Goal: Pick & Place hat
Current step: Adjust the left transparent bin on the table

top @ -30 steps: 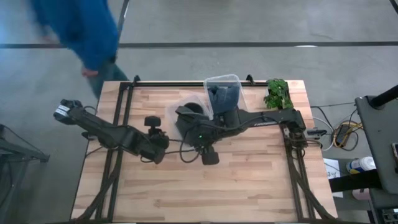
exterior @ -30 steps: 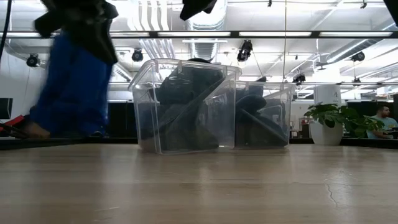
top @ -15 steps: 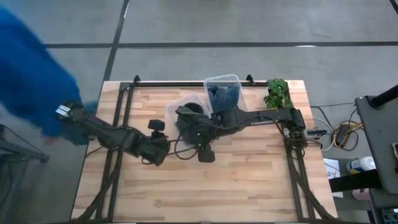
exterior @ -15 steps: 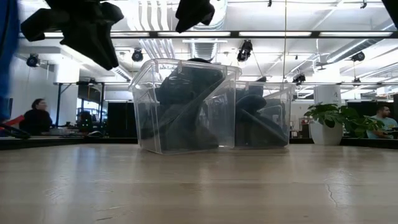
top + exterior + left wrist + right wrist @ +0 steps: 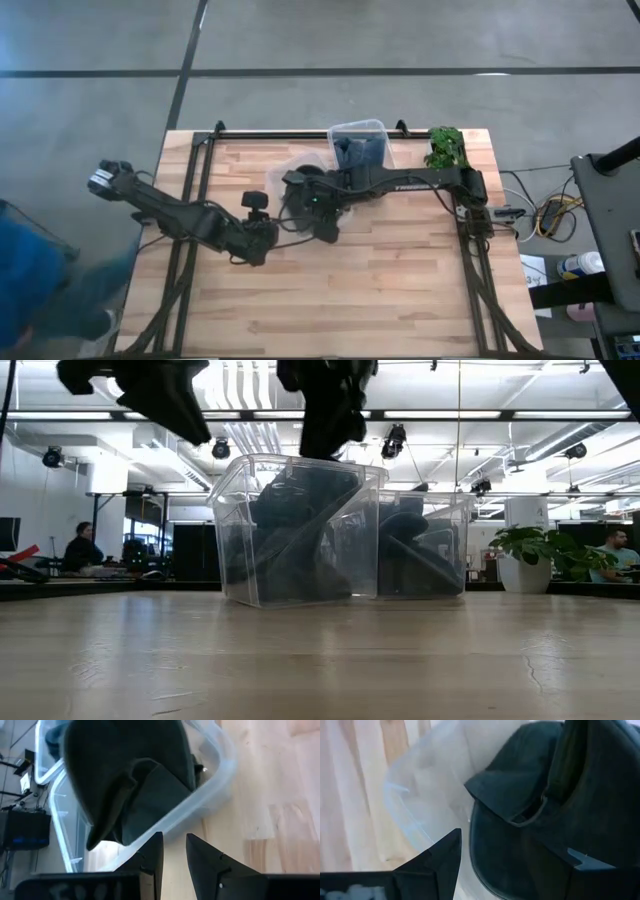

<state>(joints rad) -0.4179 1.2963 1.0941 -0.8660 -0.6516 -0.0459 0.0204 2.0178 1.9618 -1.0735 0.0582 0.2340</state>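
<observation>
Nearest to me on the light wooden counter there is only bare board; neither of my arms carries anything, so I judge the job barely begun. My left end effector hangs above the counter just short of the near clear plastic bin. Its fingers stand a narrow gap apart with nothing between them. My right end effector hovers over that same bin's rim, fingers about half open and empty, with the dark cloth hat lying directly beyond them inside the bin. So the grasp, the lift and the placing are all left to do.

Farther back stands a second clear plastic bin holding more dark cloth, and beside it a small green potted plant.

The wrist views alone show the hat's folded brim and both gaps between my fingers. The high view gives only a dark patch under my right arm, but sorts out which arm is which. The low view shows both bins standing side by side, the near one turned at an angle.
</observation>
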